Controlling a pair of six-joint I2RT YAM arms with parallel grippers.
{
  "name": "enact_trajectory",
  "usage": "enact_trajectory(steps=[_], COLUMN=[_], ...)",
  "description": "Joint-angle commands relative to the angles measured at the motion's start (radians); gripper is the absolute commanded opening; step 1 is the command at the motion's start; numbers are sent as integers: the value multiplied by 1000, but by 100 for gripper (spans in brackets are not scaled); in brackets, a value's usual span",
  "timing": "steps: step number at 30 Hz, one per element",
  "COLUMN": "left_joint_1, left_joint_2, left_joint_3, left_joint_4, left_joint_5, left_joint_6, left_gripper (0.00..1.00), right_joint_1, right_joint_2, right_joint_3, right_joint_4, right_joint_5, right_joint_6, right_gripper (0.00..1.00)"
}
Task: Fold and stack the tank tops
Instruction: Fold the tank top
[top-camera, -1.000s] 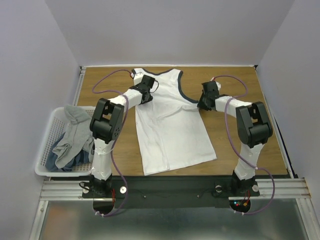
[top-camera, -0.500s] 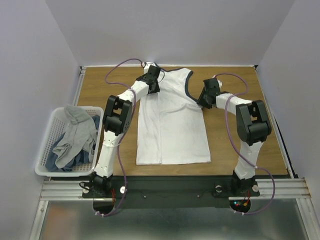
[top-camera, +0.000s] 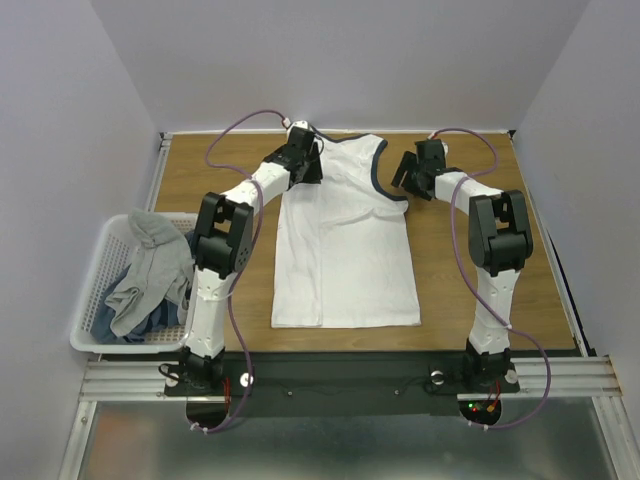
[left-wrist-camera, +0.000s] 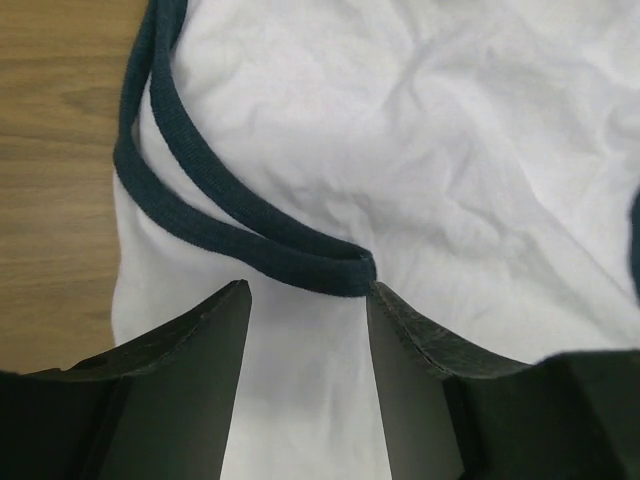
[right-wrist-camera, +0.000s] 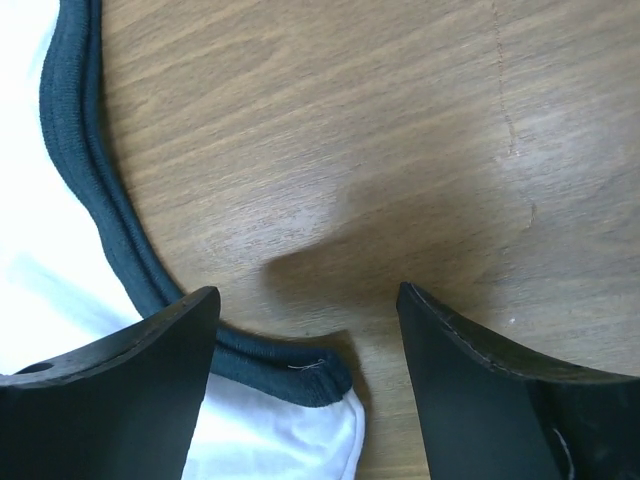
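Note:
A white tank top (top-camera: 345, 250) with navy-edged neck and armholes lies flat on the wooden table, hem toward the arms. My left gripper (top-camera: 308, 168) hovers open over its far left shoulder. In the left wrist view the gripper (left-wrist-camera: 308, 300) has only white cloth (left-wrist-camera: 420, 150) between its fingers, and the navy armhole edge (left-wrist-camera: 240, 220) lies just ahead of them. My right gripper (top-camera: 405, 178) stands open at the right armhole. In the right wrist view the gripper (right-wrist-camera: 308, 300) straddles the navy-edged corner (right-wrist-camera: 300, 370) without touching it. Grey and blue tank tops (top-camera: 150, 265) lie heaped in the basket.
A white plastic lattice basket (top-camera: 92, 290) sits at the table's left edge, beside the left arm. Bare wood (top-camera: 480, 290) shows to the right of the white top. Walls enclose the table at the back and both sides.
Both grippers have opened and let go of the white tank top. It was drawn toward the far edge and now lies straight. The right gripper has drawn back a little toward the far edge.

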Motion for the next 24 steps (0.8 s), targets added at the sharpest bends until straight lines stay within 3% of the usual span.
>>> enact_trajectory(steps=[1,3,7,13,19,24], left_joint_1=[-28,-53,-170,-425,-655,-755], left_joint_2=[-277,-340,-490,-641,-599,-546], left_joint_3=[-63,-108,-340,-665,-784,-782], left_joint_4=[126,128,143,154,142,87], left_joint_5=[-22,-42,-110,-216,-288,-331], left_joint_6=[18,6,-56,-221,-321,-366], left_gripper=[61,61,58,43,40,38], right_joint_1=[-12,-12,-12,-12,-12,-12], right_joint_2=[3,-36,-100,-135,-164,-175], right_joint_3=[26,18,-23,-84,-140,-161], right_joint_4=[-13,-14,-16,-18,-18,-18], right_joint_5=[18,20,25,-34,-49,-46], right_joint_6=[-31,-29,-23,-16,-9,-19], right_gripper=[79,79,79,78,77,77])
